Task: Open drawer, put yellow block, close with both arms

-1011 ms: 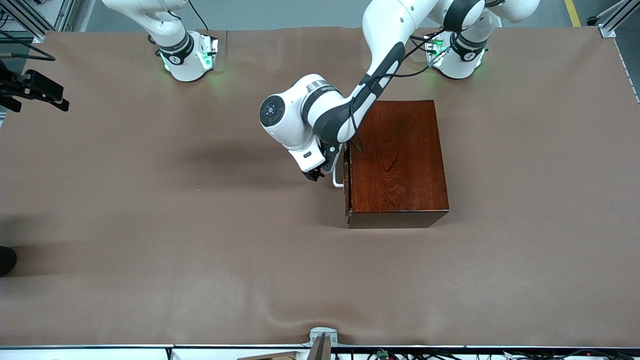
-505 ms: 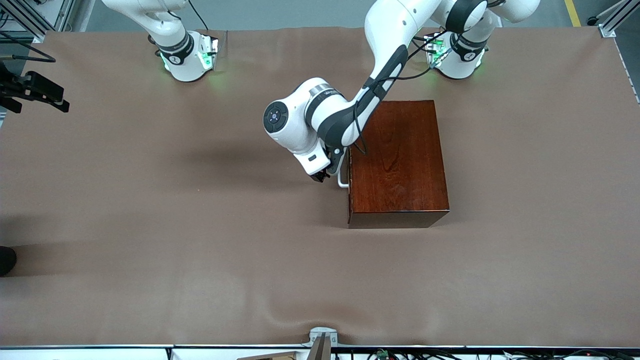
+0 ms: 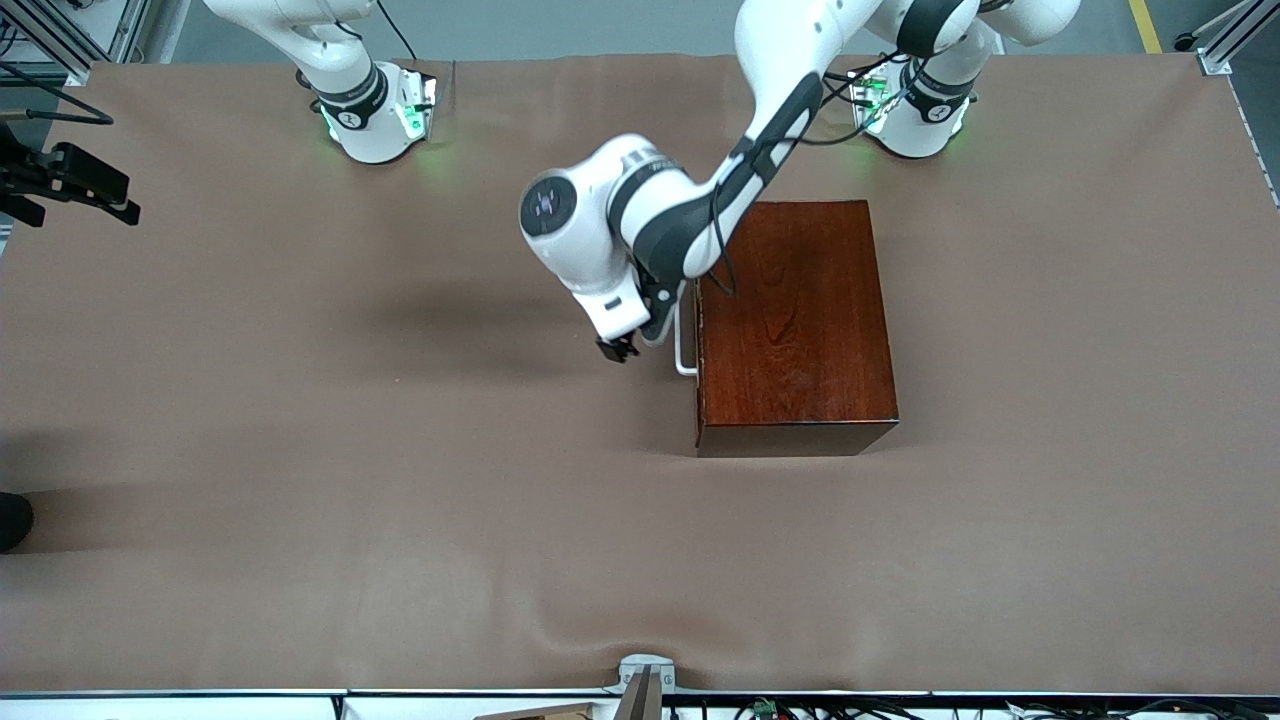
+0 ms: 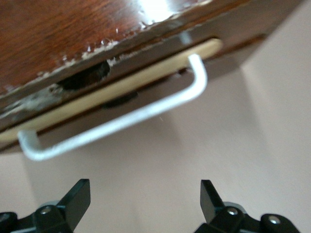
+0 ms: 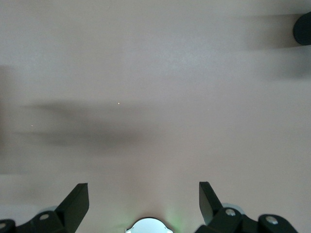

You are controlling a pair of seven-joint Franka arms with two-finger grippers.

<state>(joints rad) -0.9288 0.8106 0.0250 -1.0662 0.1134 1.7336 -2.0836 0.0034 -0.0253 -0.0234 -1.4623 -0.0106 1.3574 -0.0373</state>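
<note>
The glossy reddish-brown wooden box [image 3: 795, 325] stands on the brown table covering [image 3: 400, 500], toward the left arm's end of the table. Its drawer with the white U-shaped bar handle [image 3: 684, 345] sits fully pushed in, its front flush with the box face that looks toward the right arm's end. In the left wrist view the handle [image 4: 121, 121] runs across the pale drawer front [image 4: 112, 94], clear of both fingers.

The left arm's black two-finger gripper [image 3: 618, 349] hangs over the table covering just beside the handle, apart from it. Its fingers [image 4: 75, 199] are spread wide and hold nothing.

The right arm waits at its own end of the table. Its black two-finger gripper [image 5: 144, 201] is over bare covering, fingers [image 5: 77, 199] spread wide, nothing between them.

The small yellow block shows in none of the views; whether it is in the drawer cannot be told
</note>
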